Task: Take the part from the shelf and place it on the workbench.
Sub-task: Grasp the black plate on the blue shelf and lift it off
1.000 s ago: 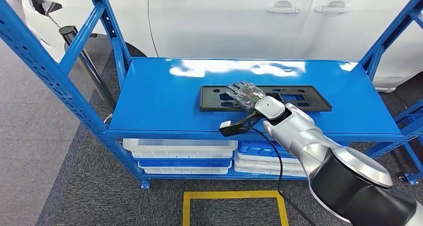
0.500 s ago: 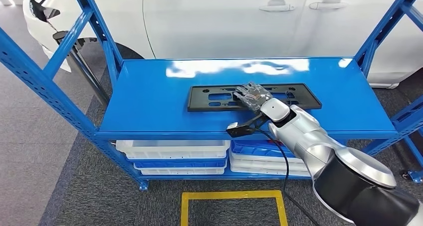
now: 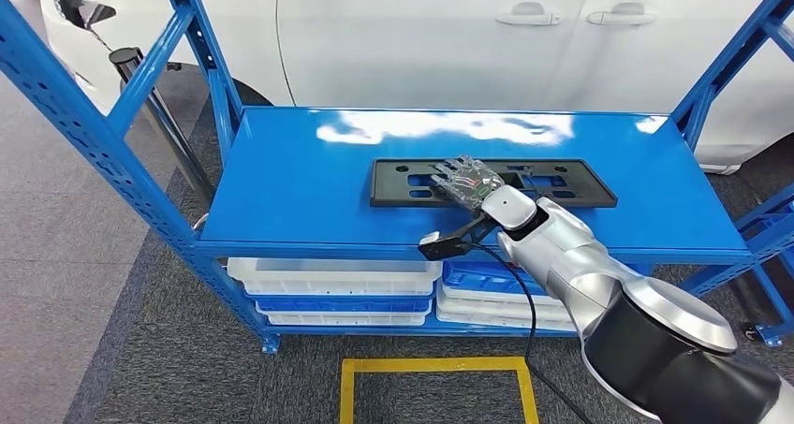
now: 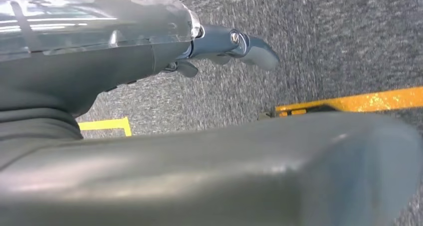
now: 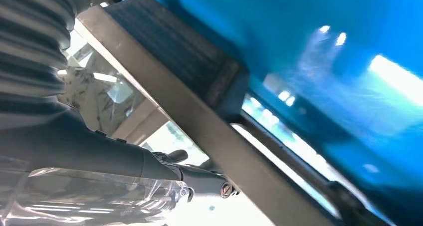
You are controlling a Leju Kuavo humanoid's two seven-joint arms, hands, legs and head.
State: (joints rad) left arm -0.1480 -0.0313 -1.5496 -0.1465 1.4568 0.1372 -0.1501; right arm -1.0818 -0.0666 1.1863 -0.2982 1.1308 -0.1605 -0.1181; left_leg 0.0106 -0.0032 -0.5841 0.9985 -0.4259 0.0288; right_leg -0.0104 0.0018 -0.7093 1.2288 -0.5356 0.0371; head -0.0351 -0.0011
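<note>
Nearest me, my left hand (image 4: pixel 149 46) hung over grey carpet (image 4: pixel 324 31) crossed by a yellow floor line (image 4: pixel 359 100), its fingers (image 4: pixel 249 49) grasping nothing; how far they curled I could not tell. My right arm reached forward over the blue shelf (image 3: pixel 309 181), and my right hand (image 3: pixel 465 181) lay on the middle of the black part (image 3: pixel 580 190), which rested flat on the shelf top. Whether those fingers had closed on it, I could not tell. Beneath sat white and blue trays (image 3: pixel 337 284); beyond stood a white car (image 3: pixel 421 31).
</note>
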